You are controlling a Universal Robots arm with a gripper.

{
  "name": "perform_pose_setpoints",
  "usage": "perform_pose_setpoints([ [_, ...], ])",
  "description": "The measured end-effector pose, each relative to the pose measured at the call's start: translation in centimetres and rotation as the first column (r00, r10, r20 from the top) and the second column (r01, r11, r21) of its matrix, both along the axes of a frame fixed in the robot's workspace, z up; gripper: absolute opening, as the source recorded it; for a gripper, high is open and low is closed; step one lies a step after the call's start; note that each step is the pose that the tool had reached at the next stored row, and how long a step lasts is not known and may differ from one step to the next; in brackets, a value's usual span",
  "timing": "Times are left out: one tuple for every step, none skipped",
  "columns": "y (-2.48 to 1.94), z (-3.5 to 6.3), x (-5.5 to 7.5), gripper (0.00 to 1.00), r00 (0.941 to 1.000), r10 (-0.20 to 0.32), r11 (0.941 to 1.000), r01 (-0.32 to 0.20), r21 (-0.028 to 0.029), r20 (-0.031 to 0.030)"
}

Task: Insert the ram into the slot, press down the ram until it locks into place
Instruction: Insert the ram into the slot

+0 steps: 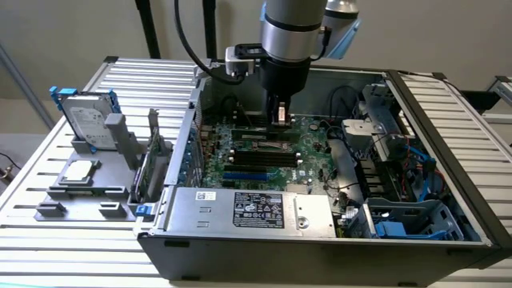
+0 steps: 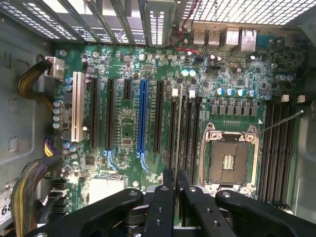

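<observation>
My gripper (image 1: 280, 122) hangs inside the open computer case, above the green motherboard (image 1: 308, 135). Its fingers (image 2: 163, 197) stand close together, shut on the ram (image 2: 178, 123). In the wrist view the ram appears edge-on as a thin pale strip running out from the fingertips. In the exterior view the ram (image 1: 281, 113) is a long level strip below the black wrist. A group of parallel black slots (image 2: 190, 133) with pale end clips lies right under the ram, beside the processor socket. In the exterior view the slots (image 1: 264, 157) are lower than the gripper, and the ram is clear of them.
A square processor socket (image 2: 228, 160) with its lever sits beside the slots, and more black sockets (image 2: 277, 148) lie past it. A blue slot (image 2: 142, 118) and a white slot (image 2: 76, 106) lie parallel. The power supply (image 1: 248, 207), drive cage (image 1: 400, 174) and case walls close the space in.
</observation>
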State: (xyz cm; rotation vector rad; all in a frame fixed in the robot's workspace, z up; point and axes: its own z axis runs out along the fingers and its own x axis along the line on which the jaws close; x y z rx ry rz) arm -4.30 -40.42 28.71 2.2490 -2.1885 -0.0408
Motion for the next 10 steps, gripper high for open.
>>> perform_pose_setpoints([
  [0.00,-0.18,0.0,0.13,1.0000,0.000,1.0000,0.000,0.0000,0.0000],
  [0.00,-0.37,0.0,0.13,1.0000,0.000,1.0000,0.000,0.0000,0.0000],
  [0.00,-0.55,0.0,0.13,1.0000,0.000,1.0000,0.000,-0.0001,0.0000],
  [0.00,-0.73,0.0,0.13,1.0000,0.000,1.0000,0.000,-0.0001,0.0000],
  [0.00,-0.91,0.0,0.13,1.0000,0.000,1.0000,0.000,0.0000,0.0000],
  [0.00,-1.10,0.0,0.13,1.0000,0.000,1.0000,0.000,0.0001,0.0001],
  [0.00,-1.28,0.0,0.13,1.0000,0.000,1.0000,0.000,0.0000,0.0000],
  [0.00,-1.46,0.0,0.13,1.0000,0.000,1.0000,0.000,-0.0001,0.0000],
  [0.00,-1.64,0.0,0.13,1.0000,0.000,1.0000,0.000,-0.0001,0.0000],
  [0.00,-1.82,0.0,0.13,1.0000,0.000,1.0000,0.000,0.0000,0.0000],
])
